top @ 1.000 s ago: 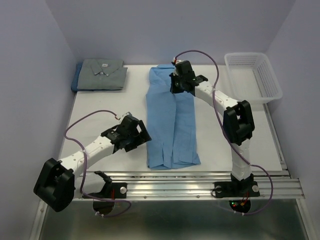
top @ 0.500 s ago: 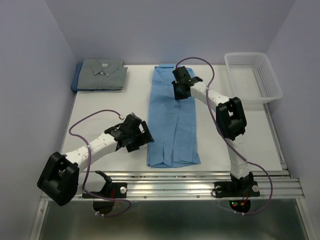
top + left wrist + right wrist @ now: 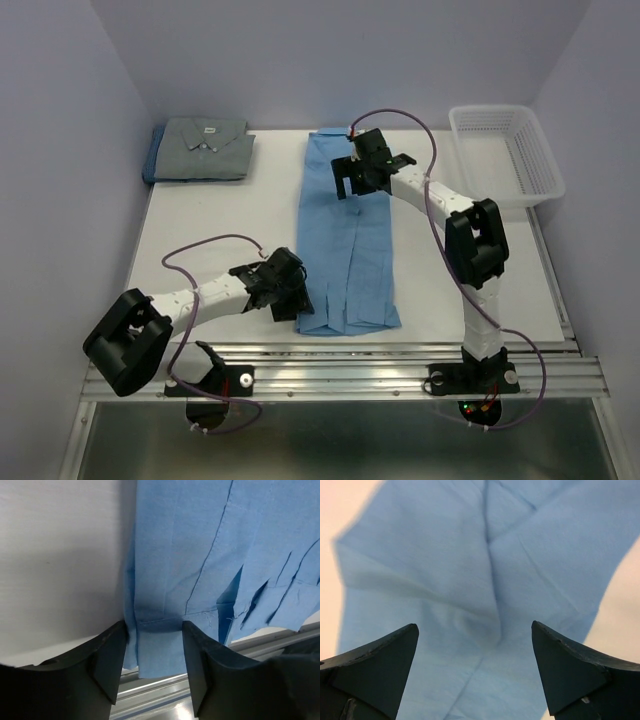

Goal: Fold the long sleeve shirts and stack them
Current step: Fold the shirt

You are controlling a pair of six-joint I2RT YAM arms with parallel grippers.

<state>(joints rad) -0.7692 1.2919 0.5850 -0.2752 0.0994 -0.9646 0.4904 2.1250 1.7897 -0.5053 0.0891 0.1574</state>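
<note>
Left wrist: left fingers (image 3: 107,665) half-open astride the light blue shirt (image 3: 200,555); right fingers (image 3: 375,665) wide apart, empty.

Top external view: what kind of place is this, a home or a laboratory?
Most likely a laboratory test booth: plain walls enclose a white table, two robot arms are bolted to a metal rail, and a light blue shirt lies spread.

No legible text, brand, number or sign appears in any view. The only label is a small white neck tag (image 3: 209,129) at the collar of the grey shirt (image 3: 205,152), folded at the far left corner of the table (image 3: 200,215); its print is too small to read.
</note>
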